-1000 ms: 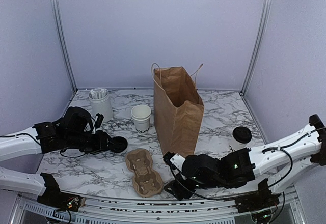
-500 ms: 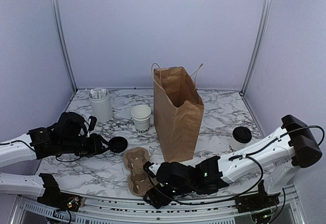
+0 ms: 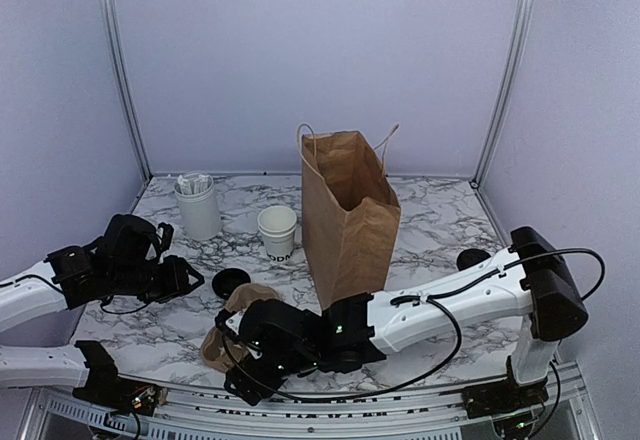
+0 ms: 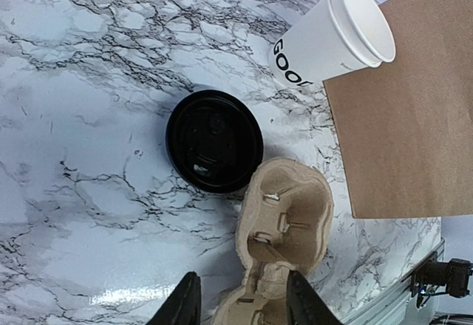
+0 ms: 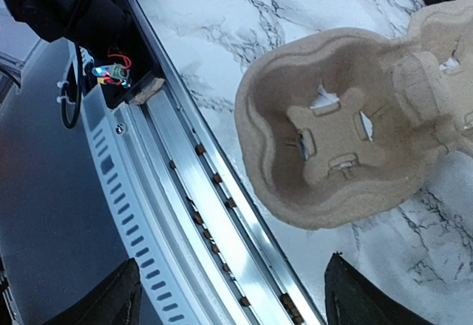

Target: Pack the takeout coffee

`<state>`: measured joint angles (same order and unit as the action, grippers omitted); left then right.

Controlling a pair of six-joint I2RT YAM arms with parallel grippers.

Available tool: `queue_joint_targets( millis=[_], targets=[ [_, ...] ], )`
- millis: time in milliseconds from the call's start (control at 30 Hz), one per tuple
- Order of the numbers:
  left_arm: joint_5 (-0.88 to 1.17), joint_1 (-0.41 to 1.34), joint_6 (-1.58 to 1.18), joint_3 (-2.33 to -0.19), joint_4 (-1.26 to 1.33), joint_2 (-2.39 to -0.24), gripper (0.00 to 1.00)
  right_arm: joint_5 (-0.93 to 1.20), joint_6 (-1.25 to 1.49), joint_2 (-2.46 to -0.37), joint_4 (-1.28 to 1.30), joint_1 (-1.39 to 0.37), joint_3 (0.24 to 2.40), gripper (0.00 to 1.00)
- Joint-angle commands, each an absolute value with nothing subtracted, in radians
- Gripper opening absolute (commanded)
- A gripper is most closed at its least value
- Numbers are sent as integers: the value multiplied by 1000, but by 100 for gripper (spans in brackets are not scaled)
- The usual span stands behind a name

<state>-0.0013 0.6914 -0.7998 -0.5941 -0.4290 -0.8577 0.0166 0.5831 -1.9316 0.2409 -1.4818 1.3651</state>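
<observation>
Takeout cup point(image 3: 472, 258) stands at the right of the marble table point(image 3: 430, 210); I see only its black top behind my right forearm. Right gripper point(image 5: 236, 303) hangs over the pulp carrier point(image 5: 347, 140) by the near rail point(image 5: 185, 192), fingers spread wide and empty. Left gripper point(image 4: 240, 306) is parted, empty, its tips framing the carrier's end. A loose lid point(image 4: 214, 141) lies just beside the carrier, with nested cups point(image 4: 332, 33) and paper bag point(image 4: 403, 103) beyond

The left tool point(image 3: 192, 280) hovers, jaws parted; the right tool point(image 3: 230, 360), reaching leftward, gapes wide.
</observation>
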Motion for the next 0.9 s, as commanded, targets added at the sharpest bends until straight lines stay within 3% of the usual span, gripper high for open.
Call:
queue_joint_targets(
  millis=[0, 433, 867],
  targets=[
    [-19, 647, -773, -637, -480, -835, 41, -22, 424, -1904, 455, -1459, 1441, 84],
    [-109, 614, -768, -767, -556, -809, 42, 16, 86, -2134, 696, -1322, 1854, 85],
    [-299, 598, -756, -987, -681, -753, 45, 61, -3, -2348, 837, -1274, 2130, 82]
  ],
)
